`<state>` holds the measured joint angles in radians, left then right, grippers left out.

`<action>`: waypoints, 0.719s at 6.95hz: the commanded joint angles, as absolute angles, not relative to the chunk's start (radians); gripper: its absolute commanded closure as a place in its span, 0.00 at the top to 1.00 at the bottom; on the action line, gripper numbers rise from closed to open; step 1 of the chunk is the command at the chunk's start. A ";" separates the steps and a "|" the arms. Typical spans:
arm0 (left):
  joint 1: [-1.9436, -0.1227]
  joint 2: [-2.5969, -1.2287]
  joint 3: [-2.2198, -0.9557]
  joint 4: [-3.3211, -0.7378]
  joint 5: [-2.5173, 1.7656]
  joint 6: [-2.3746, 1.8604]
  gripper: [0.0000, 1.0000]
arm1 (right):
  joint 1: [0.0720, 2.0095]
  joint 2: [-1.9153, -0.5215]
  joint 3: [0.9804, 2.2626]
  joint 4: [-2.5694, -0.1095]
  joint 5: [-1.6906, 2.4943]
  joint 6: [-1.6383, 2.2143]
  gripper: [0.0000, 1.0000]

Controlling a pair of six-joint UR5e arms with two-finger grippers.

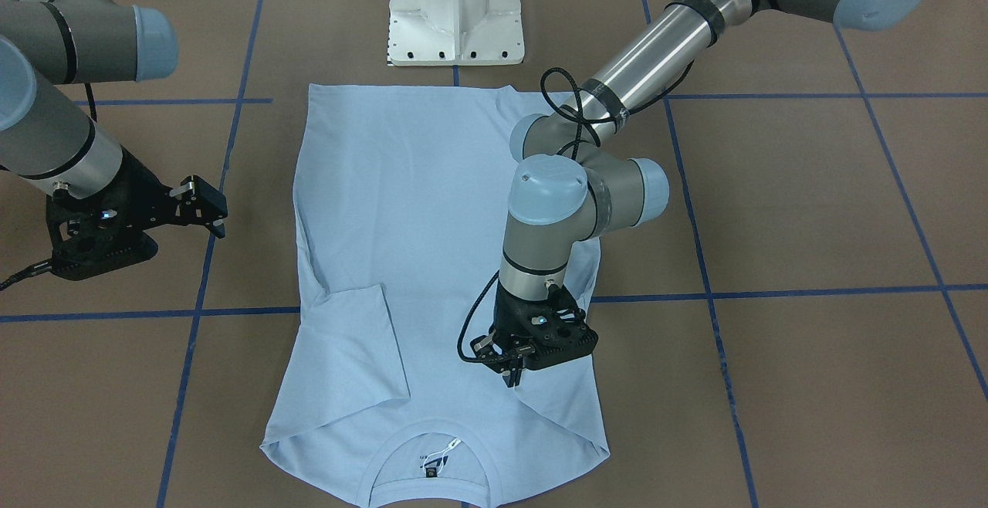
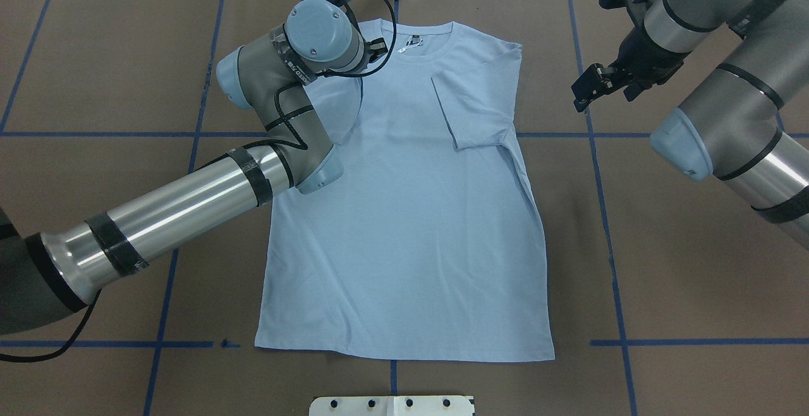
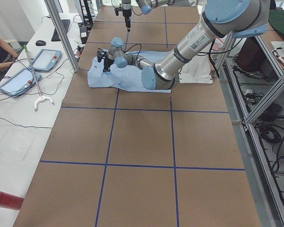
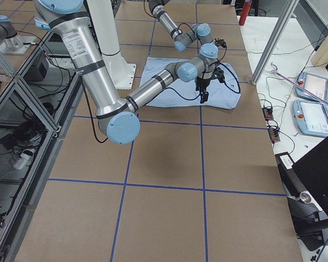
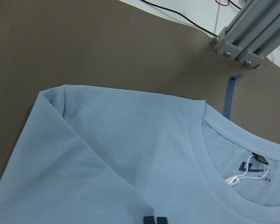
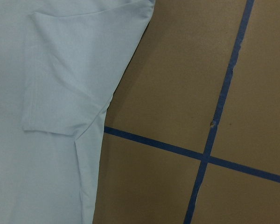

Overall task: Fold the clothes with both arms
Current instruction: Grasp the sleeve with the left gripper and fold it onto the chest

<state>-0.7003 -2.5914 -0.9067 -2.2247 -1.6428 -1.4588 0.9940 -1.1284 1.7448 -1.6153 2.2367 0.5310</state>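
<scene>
The pale blue T-shirt lies flat on the brown table, neck away from the robot's base; it also shows in the overhead view. Its black neck label shows inside the collar; no chest print shows. The sleeve on my right side is folded in onto the body. My left gripper points down on the other shoulder, fingertips together on the cloth, with a crease running from it. My right gripper hangs open and empty above the bare table beside the shirt.
The white pedestal base stands at the shirt's hem end. Blue tape lines cross the brown table. An aluminium frame post stands past the collar. Tablets lie on the side bench.
</scene>
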 commanded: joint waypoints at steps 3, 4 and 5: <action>-0.695 -2.591 -0.911 -2.255 -1.644 -1.440 1.00 | 0.993 -1.121 1.730 -1.615 2.235 0.531 1.00; -0.706 -2.589 -0.920 -2.253 -1.654 -1.399 1.00 | 0.991 -1.117 1.730 -1.615 2.235 0.532 1.00; -0.715 -2.573 -0.943 -2.243 -1.699 -1.388 1.00 | 0.985 -1.112 1.733 -1.614 2.237 0.561 1.00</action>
